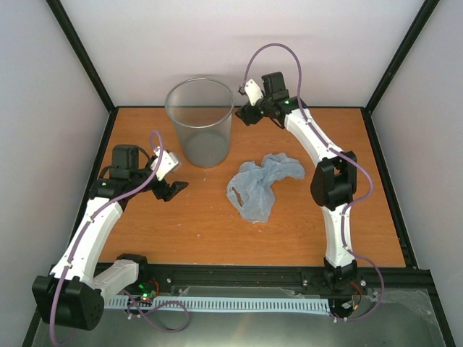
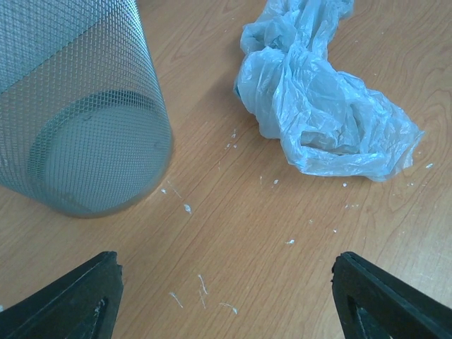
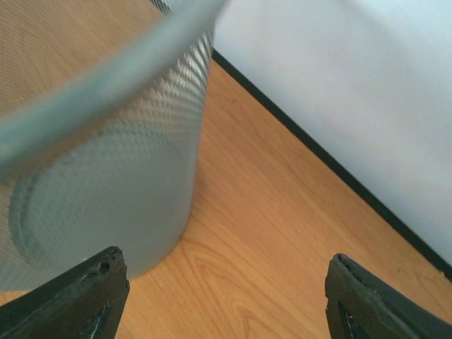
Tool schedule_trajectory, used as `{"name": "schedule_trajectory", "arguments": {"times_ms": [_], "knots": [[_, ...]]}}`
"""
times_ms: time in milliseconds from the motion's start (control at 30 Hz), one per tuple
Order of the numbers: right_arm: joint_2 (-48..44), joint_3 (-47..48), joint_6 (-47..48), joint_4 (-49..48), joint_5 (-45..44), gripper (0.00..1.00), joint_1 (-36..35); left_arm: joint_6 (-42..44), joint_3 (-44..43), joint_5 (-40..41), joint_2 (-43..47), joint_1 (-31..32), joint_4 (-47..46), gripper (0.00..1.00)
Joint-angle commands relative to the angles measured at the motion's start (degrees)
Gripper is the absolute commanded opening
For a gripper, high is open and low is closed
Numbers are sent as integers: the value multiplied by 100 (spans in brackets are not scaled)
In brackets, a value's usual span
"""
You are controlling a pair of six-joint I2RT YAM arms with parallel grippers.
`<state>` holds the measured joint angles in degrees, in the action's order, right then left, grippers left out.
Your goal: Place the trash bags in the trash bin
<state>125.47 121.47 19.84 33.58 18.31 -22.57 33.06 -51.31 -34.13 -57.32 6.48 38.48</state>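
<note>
Shows the left gripper (image 1: 176, 176) spread wide, gripping nothing, at 7 o'clock from the trash bin (image 1: 202, 141). Places that bin upright on the wooden table (image 1: 181, 231), toward the back. Finds one crumpled pale blue trash bag (image 1: 260, 184) lying on the table between 4 and 5 o'clock from the bin, apart from it. Shows the right gripper (image 1: 243, 103) wide and empty too, just beside the bin's rim at 2 o'clock.

Both arms reach forward, left end effector (image 1: 173, 176) and right end effector (image 1: 247, 103) spread wide, empty.
</note>
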Motion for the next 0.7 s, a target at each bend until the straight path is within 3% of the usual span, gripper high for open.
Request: {"name": "schedule_trajectory", "arguments": {"times_ms": [0,233,467,667], "knots": [[-486,-484,-95,103,-222,78,129,-42,29,-259,-80,-30,-224,82],[-1884,-1624,-94,604,162,75,119,-8,301,-246,-13,-25,-187,82],[-3467,-3586,542,1009,224,53,-813,-366,797,-227,246,-69,-450,82],[-3923,-4742,783,1039,-82,42,-1804,-594,903,28,344,-227,-681,84]]}}
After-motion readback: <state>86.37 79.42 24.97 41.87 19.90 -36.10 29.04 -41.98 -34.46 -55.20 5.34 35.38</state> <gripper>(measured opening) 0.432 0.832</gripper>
